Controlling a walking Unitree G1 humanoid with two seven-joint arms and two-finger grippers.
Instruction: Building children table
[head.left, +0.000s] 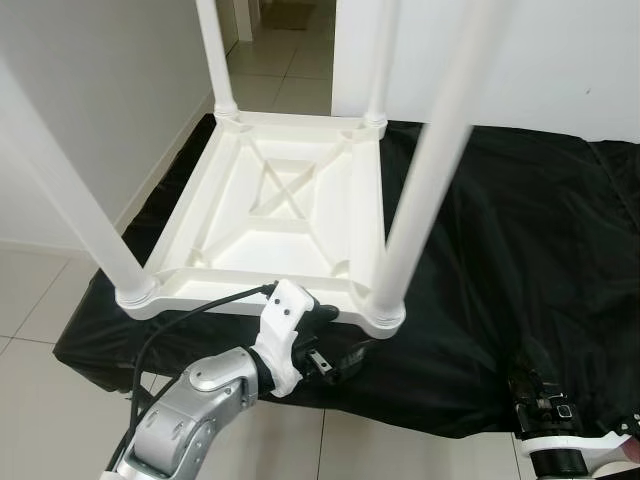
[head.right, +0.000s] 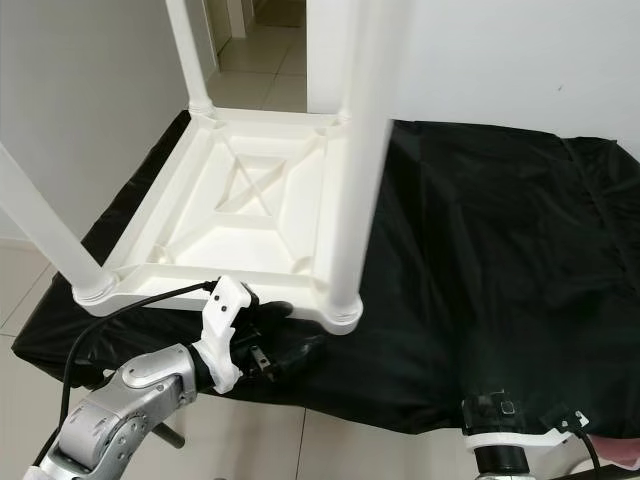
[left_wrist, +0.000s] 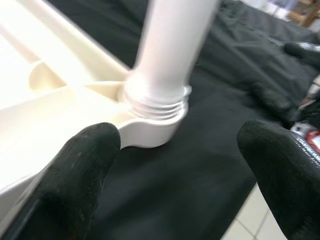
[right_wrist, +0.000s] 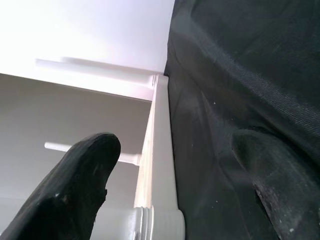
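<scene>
The white children's table (head.left: 272, 205) lies upturned on the black-draped worktop (head.left: 520, 250); the left tool (left_wrist: 175, 165), fingers apart, should close squarely around the near leg (head.left: 425, 180); the right tool (right_wrist: 170, 190) hangs low, apart.

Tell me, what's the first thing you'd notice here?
A white children's table lies upside down on a black cloth, its four legs sticking up. The left gripper sits at the table's near corner, jaws open by the right-hand near leg. The right gripper hangs low at the cloth's near edge.
</scene>
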